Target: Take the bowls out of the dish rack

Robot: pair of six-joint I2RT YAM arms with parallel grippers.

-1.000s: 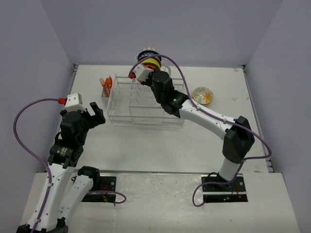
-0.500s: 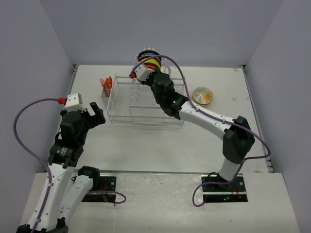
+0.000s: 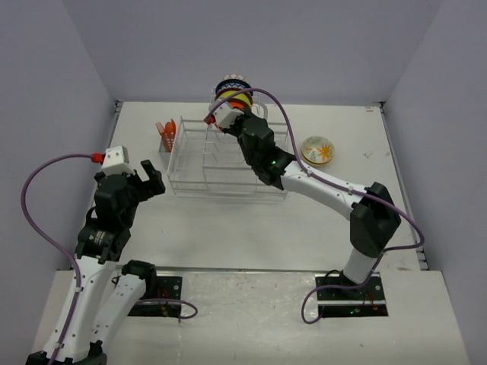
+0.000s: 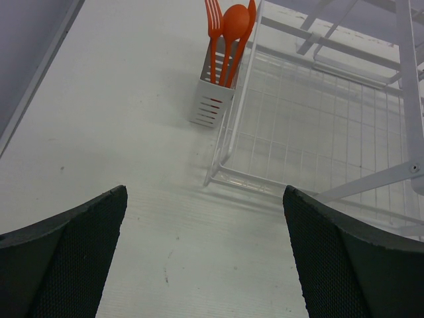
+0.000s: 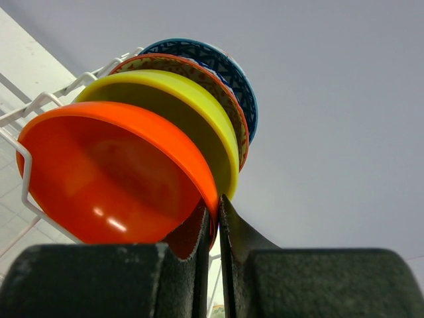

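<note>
The white wire dish rack stands mid-table. At its far end a row of bowls stands on edge. In the right wrist view they are an orange-red bowl nearest, a yellow-green one, one with a patterned orange rim and a dark blue one. My right gripper is shut on the orange-red bowl's rim, one finger inside and one outside. A cream floral bowl sits on the table right of the rack. My left gripper hangs open over bare table near the rack's front left corner.
A small white utensil cup with orange utensils stands against the rack's left side. Grey walls close in the table on three sides. The right arm stretches over the rack's right part.
The right jaws have closed the last bit onto the orange-red bowl's rim. The right wrist has stayed in place. The left arm has not moved.
</note>
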